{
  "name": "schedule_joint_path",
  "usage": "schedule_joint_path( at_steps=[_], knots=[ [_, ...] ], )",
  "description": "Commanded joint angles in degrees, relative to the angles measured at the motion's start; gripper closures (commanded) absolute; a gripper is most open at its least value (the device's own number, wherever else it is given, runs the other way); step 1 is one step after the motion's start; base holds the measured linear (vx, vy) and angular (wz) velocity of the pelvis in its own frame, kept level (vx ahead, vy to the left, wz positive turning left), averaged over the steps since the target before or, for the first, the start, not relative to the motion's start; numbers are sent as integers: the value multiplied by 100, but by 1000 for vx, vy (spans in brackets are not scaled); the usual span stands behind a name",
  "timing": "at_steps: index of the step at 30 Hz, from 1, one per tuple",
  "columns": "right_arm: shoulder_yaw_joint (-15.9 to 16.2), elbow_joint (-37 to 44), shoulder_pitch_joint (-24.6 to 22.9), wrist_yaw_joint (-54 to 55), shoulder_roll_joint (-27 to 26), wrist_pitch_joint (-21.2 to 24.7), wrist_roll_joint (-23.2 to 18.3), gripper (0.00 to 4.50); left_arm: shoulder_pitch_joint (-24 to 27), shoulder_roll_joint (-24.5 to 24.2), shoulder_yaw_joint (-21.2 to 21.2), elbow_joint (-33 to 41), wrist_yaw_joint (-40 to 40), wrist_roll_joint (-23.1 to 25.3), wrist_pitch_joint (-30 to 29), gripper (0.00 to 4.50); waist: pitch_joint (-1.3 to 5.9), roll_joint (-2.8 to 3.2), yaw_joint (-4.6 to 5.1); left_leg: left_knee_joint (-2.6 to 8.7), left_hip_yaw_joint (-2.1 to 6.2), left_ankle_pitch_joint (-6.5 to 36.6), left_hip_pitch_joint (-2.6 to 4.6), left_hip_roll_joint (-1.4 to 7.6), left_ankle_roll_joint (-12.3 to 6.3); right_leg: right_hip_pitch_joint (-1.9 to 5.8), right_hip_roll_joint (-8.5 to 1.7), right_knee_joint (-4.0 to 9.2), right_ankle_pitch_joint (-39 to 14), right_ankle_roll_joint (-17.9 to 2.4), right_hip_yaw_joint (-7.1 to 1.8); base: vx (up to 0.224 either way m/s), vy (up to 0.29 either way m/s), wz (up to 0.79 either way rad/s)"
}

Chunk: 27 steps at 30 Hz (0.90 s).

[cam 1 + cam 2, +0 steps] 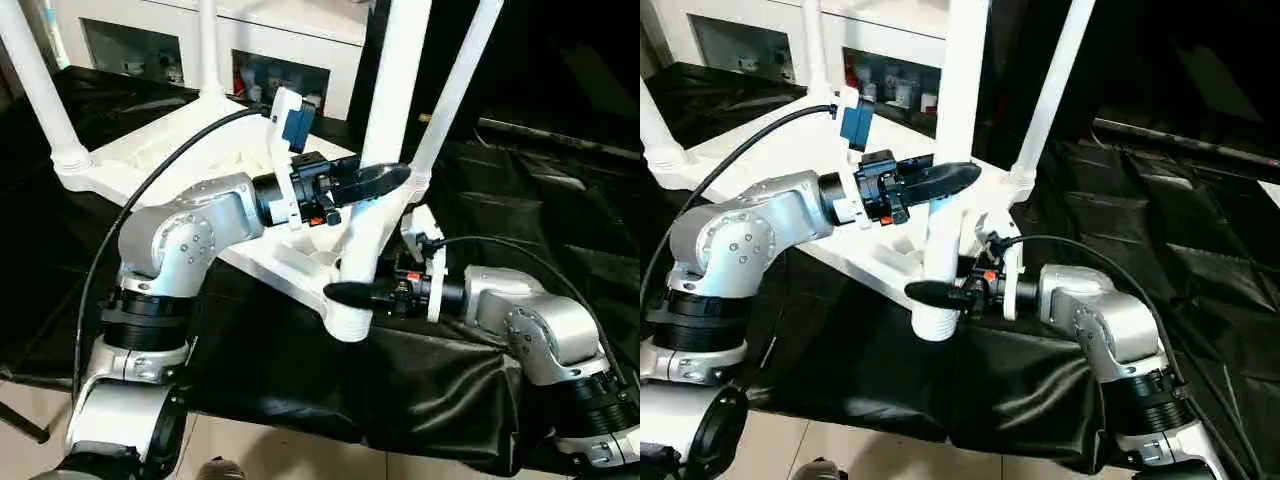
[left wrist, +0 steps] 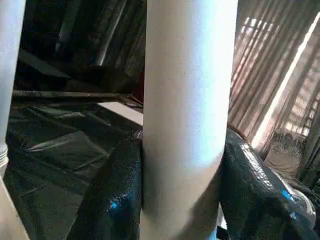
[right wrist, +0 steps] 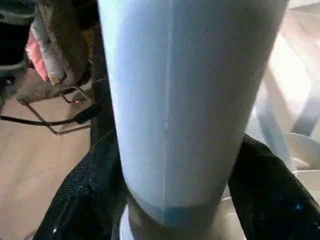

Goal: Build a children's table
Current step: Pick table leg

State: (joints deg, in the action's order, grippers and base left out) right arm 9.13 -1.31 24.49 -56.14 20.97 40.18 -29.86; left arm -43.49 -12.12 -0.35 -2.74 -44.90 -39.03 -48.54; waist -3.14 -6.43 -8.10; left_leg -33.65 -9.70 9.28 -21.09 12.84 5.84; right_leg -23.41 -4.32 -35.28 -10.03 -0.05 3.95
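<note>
Currently: leg [image 1: 395, 120], upright in tabletop [image 1: 160, 160] corner socket [image 1: 345, 315]; left fingers [image 2: 112, 200] grip above it, right fingers [image 3: 272, 190] grip just above socket.

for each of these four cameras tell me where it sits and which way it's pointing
Left eye: head, looking down at the upturned tabletop; both silver forearms show.
Right eye: same scene, slightly offset.
Left wrist: along the left claw, black fingers either side of the near leg.
Right wrist: along the right claw, lower on it.
All four share that leg.
</note>
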Motion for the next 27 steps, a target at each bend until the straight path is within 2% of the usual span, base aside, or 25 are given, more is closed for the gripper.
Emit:
schedule_joint_path(
  at_steps=[1, 6, 7, 10, 11, 12, 15, 24, 25, 27],
  knots=[
    [-201, -37, 10, -3, 51, 105, -111, 156, -83, 40, -61, 17, -54, -33, 58, 271, 377, 10, 20, 372, -50, 1023, 53, 20, 237, 310, -304, 395, -1360, -679, -218, 0, 0, 0],
    [-196, -42, 20, -16, 71, 210, -144, 156, -113, 54, -58, -22, -82, -4, 97, 271, 381, 15, 16, 370, -49, 976, 54, 20, 245, 309, -302, 390, -1327, -667, -217, 0, 0, 0],
    [-190, -37, 20, -10, 76, 229, -157, 183, -117, 53, -57, -21, -93, -10, 94, 271, 382, 13, 17, 368, -50, 968, 52, 19, 246, 310, -301, 389, -1317, -669, -218, 0, 0, 0],
    [-185, -37, 25, 11, 79, 247, -162, 195, -119, 47, -61, -20, -99, -9, 94, 271, 382, 14, 16, 370, -48, 966, 51, 20, 259, 312, -303, 384, -1296, -680, -216, 0, 0, 0],
    [-187, -33, 28, 14, 85, 270, -174, 221, -124, 58, -50, -23, -89, -16, 92, 271, 380, 31, 15, 369, -49, 991, 55, 18, 263, 310, -304, 388, -1322, -675, -217, 0, 0, 0],
    [-189, -29, 24, 11, 91, 287, -181, 230, -125, 67, -43, -22, -82, -20, 93, 271, 383, 13, 18, 367, -51, 993, 54, 19, 258, 313, -305, 392, -1324, -673, -217, 0, 0, 0],
    [-174, -6, -9, -22, 120, 327, -200, 249, -137, 85, -22, -37, -70, -24, 105, 271, 381, 15, 16, 367, -49, 988, 50, 16, 258, 314, -302, 390, -1317, -672, -216, 0, 0, 0],
    [-158, 19, -46, -5, 150, 331, -178, 257, -141, 83, -26, 0, -57, 66, 253, 273, 385, 19, 15, 365, -49, 955, 55, 20, 255, 313, -303, 386, -1270, -690, -216, 0, 0, 0],
    [-170, 2, -39, 8, 143, 310, -168, 257, -134, 44, -86, 26, -106, 120, 296, 238, 386, -4, 18, 363, -51, 959, 53, 21, 250, 317, -305, 391, -1295, -677, -215, 0, 0, 0],
    [-217, -52, -12, 62, 107, 229, -132, 257, -127, 18, -116, 41, -144, 135, 298, 203, 387, 2, 13, 363, -50, 937, 50, 20, 255, 316, -308, 384, -1290, -670, -218, 0, 0, 0]
  ],
)
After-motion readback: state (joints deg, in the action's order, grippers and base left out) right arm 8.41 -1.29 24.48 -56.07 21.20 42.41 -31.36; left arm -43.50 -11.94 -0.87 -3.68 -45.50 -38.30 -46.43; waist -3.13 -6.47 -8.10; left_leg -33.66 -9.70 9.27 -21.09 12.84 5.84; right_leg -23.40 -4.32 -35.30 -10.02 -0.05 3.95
